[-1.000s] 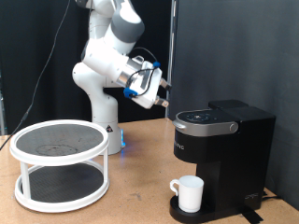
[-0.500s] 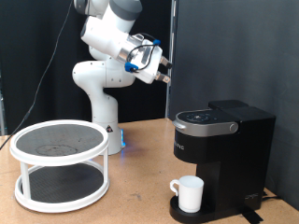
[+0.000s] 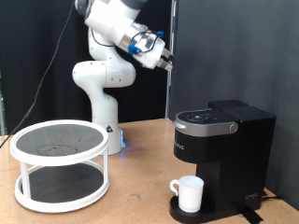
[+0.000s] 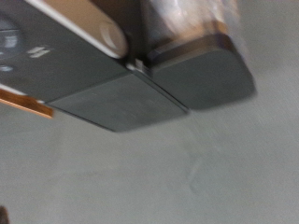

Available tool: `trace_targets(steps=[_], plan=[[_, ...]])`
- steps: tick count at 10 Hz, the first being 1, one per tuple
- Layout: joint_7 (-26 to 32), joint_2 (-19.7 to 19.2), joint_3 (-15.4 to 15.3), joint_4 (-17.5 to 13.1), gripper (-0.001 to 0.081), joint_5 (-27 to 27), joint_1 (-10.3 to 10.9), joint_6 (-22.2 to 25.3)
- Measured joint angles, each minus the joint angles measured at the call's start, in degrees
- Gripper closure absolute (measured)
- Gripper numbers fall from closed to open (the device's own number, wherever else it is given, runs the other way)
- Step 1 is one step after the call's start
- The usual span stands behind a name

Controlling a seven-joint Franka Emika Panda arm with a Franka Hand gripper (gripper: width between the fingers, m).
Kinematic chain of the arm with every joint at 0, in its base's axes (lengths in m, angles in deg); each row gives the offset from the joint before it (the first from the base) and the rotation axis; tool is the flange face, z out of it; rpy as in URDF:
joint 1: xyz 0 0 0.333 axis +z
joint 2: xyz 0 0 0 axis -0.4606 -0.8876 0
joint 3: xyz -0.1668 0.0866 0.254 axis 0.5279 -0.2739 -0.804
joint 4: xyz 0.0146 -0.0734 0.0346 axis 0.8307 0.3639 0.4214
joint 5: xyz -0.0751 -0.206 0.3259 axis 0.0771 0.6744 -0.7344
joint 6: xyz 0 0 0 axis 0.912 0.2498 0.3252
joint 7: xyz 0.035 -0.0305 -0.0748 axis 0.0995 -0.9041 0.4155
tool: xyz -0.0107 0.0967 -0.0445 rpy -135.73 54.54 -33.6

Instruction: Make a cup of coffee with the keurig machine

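Gripper [image 3: 169, 64] high above keurig machine [image 3: 222, 147], touching nothing, cup [image 3: 190, 193] under spout

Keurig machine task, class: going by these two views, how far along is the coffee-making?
Done: the cup stands on the keurig machine drip tray, lid closed. In hand: nothing visible; the gripper is high above the machine. Left: no brewing shows; the cup's contents cannot be seen.

Arm [image 3: 105, 56] is all glossy white, chunky rounded segments stacked on a fat white base [image 3: 108, 131] with a little blue light glowing low down. Wrist end has blue trim and a white gripper [image 3: 166, 64] with grey fingers. Black cable trails off behind it.
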Motion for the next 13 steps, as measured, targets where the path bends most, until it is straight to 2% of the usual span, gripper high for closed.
trace_targets(steps=[1,3,4,5,7,8,11,13], plan=[[-0.66,-0.59,-2.41,-2.11,0.0072,5.00,-0.55,-1.20],[-1.17,-3.46,-6.19,-7.30,0.0072,18.23,-2.16,-0.22],[-1.37,-5.89,-7.36,-10.08,0.0072,23.15,-2.73,2.49],[-1.42,-10.12,-7.53,-13.74,0.0072,26.36,-3.39,5.68],[-1.33,-9.66,-7.97,-13.08,0.0072,25.51,-3.33,3.25],[-1.13,-10.03,-8.94,-13.99,0.0072,28.13,-3.34,4.07],[-2.15,-15.53,-12.61,-21.78,0.0072,37.30,-3.43,10.98],[-2.64,-21.09,-13.39,-27.65,0.0072,39.34,-3.46,16.44]])
